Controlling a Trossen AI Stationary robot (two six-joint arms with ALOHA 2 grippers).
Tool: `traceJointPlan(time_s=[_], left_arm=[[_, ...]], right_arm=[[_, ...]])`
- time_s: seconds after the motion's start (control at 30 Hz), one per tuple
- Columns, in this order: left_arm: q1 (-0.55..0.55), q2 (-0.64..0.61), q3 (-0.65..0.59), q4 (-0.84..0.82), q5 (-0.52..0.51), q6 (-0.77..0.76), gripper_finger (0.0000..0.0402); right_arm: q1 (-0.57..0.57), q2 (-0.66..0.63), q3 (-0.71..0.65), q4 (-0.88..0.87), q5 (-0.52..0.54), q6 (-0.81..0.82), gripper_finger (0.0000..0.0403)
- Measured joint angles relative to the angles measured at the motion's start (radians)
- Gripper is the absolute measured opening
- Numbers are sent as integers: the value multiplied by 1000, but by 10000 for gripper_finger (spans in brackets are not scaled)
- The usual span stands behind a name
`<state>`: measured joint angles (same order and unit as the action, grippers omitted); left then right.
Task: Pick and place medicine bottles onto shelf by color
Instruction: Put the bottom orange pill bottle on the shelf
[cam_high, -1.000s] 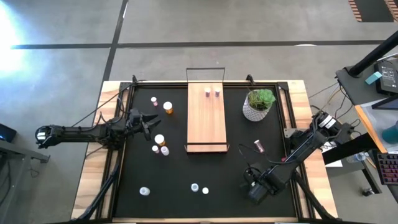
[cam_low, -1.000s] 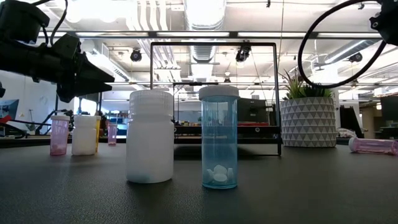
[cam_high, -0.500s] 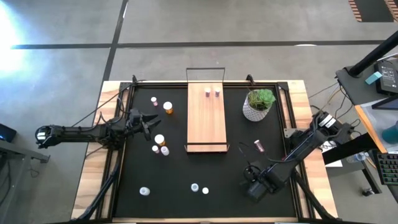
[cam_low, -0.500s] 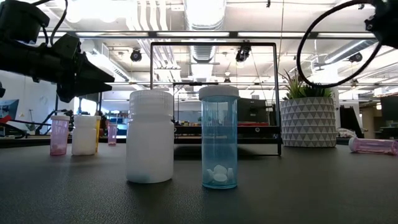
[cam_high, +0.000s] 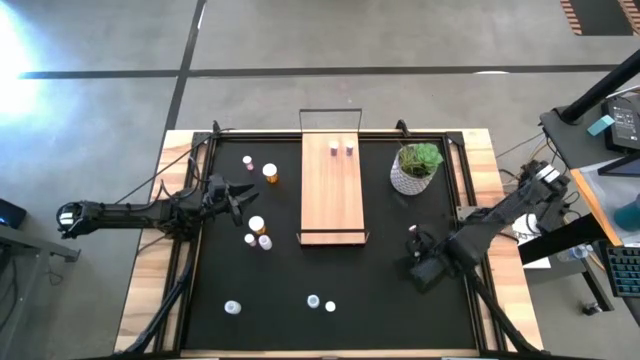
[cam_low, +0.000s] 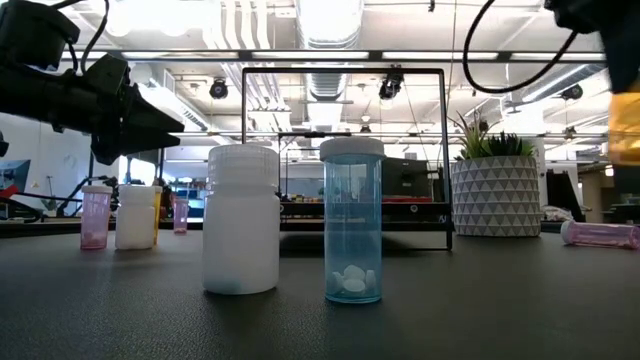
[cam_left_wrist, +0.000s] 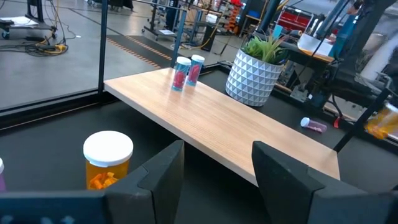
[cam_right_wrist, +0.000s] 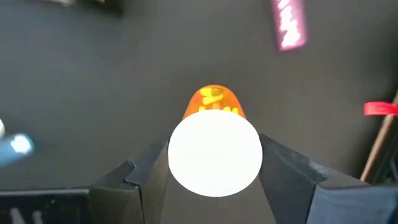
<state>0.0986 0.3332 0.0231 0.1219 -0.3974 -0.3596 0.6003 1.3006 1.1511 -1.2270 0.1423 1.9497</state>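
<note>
Above the black counter (cam_high: 300, 320) right of the shelf (cam_high: 332, 190), an orange medicine bottle (cam_right_wrist: 214, 102), judged light, rigid and slick-sided, is clamped just under its white cap between the right end effector's (cam_right_wrist: 214, 155) fingers, while the left end effector (cam_left_wrist: 214, 165) is held open near another orange bottle (cam_left_wrist: 107, 160).

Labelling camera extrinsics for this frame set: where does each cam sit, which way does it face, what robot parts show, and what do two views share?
High: overhead, looking straight down; both arms, shelf, plant.
Low: table height, level across the mat; white bottle and blue bottle nearest, left arm upper left.
Left wrist: on the left arm, facing the shelf; left claw open, orange bottle beside it.
Right wrist: looking down at the mat; right claw grips an orange bottle.
Shared: left wrist and high views both show two pink bottles on the shelf.
</note>
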Motion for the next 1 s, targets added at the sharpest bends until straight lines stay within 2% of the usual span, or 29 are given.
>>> traceJointPlan(time_s=[0.17, 0.47, 0.77, 1.0], left_arm=[[0, 0, 0, 0, 0, 0, 173], [0, 0, 0, 0, 0, 0, 173], [0, 0, 0, 0, 0, 0, 173], [0, 0, 0, 0, 0, 0, 173]], right_arm=[[-129, -66, 0, -57, 17, 41, 203], [-468, -87, 6, -21, -14, -94, 203], [-790, 38, 16, 167, -180, -322, 203], [-909, 211, 185, 155, -194, -419, 203]])
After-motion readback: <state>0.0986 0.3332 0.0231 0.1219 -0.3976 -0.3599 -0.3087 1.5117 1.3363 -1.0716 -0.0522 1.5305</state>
